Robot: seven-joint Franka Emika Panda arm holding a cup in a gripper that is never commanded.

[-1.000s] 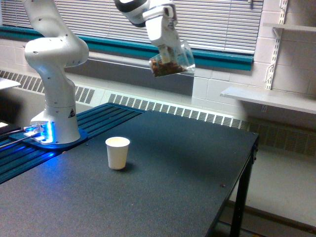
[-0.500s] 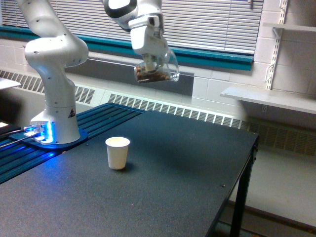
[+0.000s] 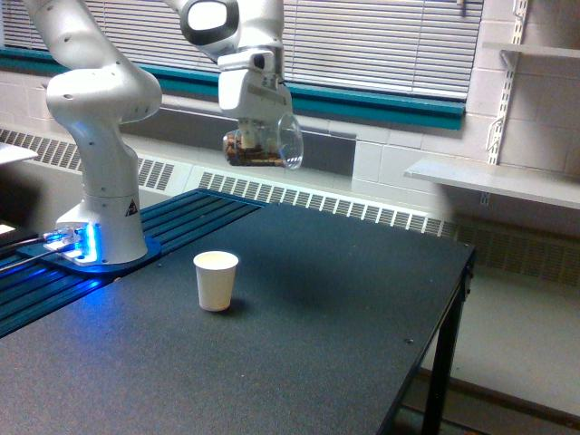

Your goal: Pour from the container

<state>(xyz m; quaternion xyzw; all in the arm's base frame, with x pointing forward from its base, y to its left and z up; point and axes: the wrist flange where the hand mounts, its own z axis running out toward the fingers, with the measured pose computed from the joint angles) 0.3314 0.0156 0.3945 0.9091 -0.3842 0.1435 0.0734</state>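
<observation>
From my end the pincer [image 3: 257, 127] sits in the upper middle of the frame, clamped on the small clear plastic cup [image 3: 264, 147] with the brown nuts [image 3: 246, 151] showing through its wall. The cup is tipped over on its side, open mouth facing the right of the frame, and the nuts are heaped along its lower wall toward the left end. It hangs in the air well above the bench, nothing touching it but the pincer.

The white robot arm [image 3: 95, 109] runs from there up out of the top of the frame and comes back down the left side to its round base [image 3: 100, 240], which has a blue light glowing at the bottom.

Lower down, left of centre, a white paper cup [image 3: 216, 280] stands upright on the black bench [image 3: 299, 335]. It's below the clear cup and a bit left of it, well apart.

Behind all that: white window blinds [image 3: 381, 41] across the top, a teal sill [image 3: 390, 104] under them, and white wall shelves [image 3: 494, 181] at the right edge.
</observation>
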